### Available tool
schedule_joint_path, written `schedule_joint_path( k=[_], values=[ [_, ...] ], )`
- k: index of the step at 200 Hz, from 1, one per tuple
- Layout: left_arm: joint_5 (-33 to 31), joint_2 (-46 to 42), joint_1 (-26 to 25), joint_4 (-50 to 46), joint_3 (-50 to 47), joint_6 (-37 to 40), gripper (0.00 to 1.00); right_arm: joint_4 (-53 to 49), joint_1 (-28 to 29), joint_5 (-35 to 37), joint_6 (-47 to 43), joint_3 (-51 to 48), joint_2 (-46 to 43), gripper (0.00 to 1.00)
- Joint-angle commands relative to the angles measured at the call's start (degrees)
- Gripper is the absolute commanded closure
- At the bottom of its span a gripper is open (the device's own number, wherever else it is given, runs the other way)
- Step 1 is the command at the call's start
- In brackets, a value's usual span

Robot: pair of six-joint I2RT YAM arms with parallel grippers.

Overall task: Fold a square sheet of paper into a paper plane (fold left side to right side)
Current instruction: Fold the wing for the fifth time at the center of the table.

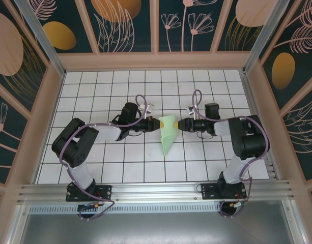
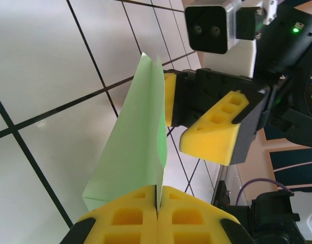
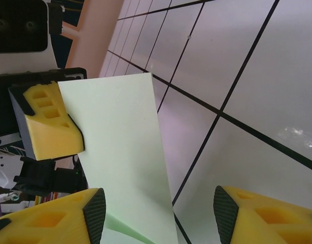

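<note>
The pale mint-green sheet of paper (image 1: 168, 133) is folded into a tapering shape like a paper plane. Its point faces the near edge, and it is held up off the tiles between the two grippers. My left gripper (image 1: 157, 124) is shut on the paper's left edge; in the left wrist view its yellow pads (image 2: 157, 195) pinch the paper (image 2: 138, 142), which stands upright. My right gripper (image 1: 179, 125) faces it from the right and is open. The paper (image 3: 120, 152) lies between its pads, close to the left pad (image 3: 89, 213), with a wide gap to the right pad.
White grid tiles (image 1: 120, 86) cover the floor, enclosed by wooden-framed walls (image 1: 156, 60). An aluminium rail (image 1: 156, 190) runs along the near edge by both arm bases. The two grippers are nearly tip to tip, with the right gripper's fingers (image 2: 217, 134) close to the left wrist camera.
</note>
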Motion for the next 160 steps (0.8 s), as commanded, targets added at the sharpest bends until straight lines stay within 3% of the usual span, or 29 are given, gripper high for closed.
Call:
schedule_joint_path(
  k=[1,48,113,122,145,160],
  values=[
    [2.2,0.0,0.0,1.8,-0.3,1.3,1.0,2.5,0.5,-4.6,-1.9,1.4,1.1,0.45],
    [1.0,1.4,0.0,1.5,0.0,0.7,1.0,1.9,0.8,-5.8,-2.3,2.1,3.2,0.68],
    [-2.3,3.2,0.5,-1.2,0.8,0.3,0.99,-3.0,0.9,-4.5,-4.6,3.0,3.3,0.92],
    [-4.0,2.3,0.7,-3.0,0.9,1.0,0.92,-4.4,0.9,-3.4,-4.6,3.2,3.3,0.97],
    [-9.5,-2.3,1.0,-10.5,1.7,5.7,0.6,-7.6,1.5,-0.3,-3.6,3.8,3.3,1.0],
    [-13.2,-6.1,1.4,-16.4,2.7,8.8,0.51,-9.0,1.9,2.3,-2.2,3.8,3.3,1.0]
  ],
)
